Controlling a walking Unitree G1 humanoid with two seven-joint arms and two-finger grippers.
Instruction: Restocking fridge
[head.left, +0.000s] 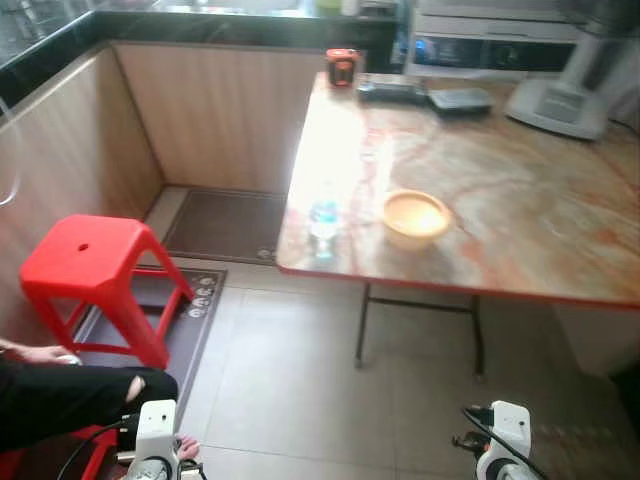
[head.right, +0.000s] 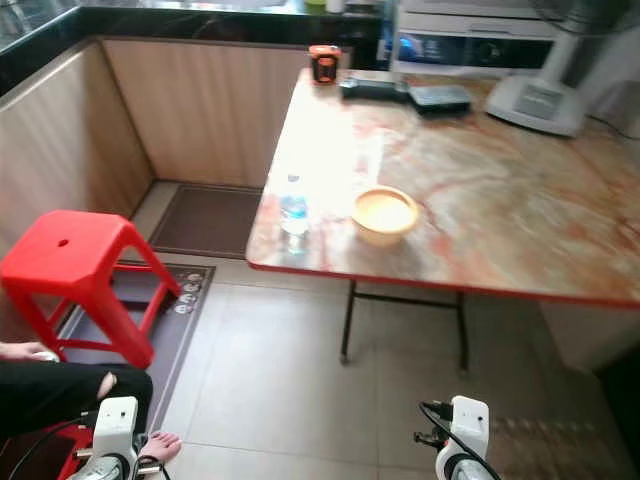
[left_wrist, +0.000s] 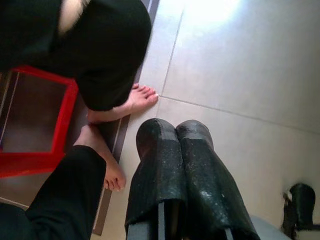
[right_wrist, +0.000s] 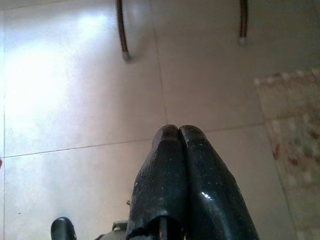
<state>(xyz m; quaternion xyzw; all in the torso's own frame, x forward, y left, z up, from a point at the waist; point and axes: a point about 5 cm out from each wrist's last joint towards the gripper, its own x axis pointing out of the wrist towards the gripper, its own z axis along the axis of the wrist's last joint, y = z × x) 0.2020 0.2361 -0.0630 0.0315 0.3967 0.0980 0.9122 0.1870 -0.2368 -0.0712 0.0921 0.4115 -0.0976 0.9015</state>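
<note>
Left eye view puts the water bottle (head.left: 323, 222) upright at the near left corner of the marbled tabletop (head.left: 520, 200), close to the edge, long axis vertical, cap up. Just beside it, toward the robot's right, sits a shallow yellow bowl (head.left: 415, 217), near but not touching. Further back on the tabletop there's a small orange-and-black object (head.left: 342, 67), two dark flat devices (head.left: 392, 92) and the white base of an appliance (head.left: 556, 104).

Now the key relation: the bottle lies ahead of and well above both claws, which hang low over the tiled floor (head.left: 300, 380). The left claw (left_wrist: 182, 131) is clenched, its two black fingers pressed together on nothing; the right claw (right_wrist: 179, 132) is clenched and empty as well, pointing at the floor near the table's metal legs (right_wrist: 121, 30). The bottle sits roughly between the two arms, and I'd judge the left slightly nearer, though it's close.

Watch the left side: a seated person's bare feet (left_wrist: 135, 100) and dark-trousered legs (left_wrist: 95, 55) are right beside that arm, with a red stool (head.left: 95, 270) just beyond. No fridge in sight yet.
</note>
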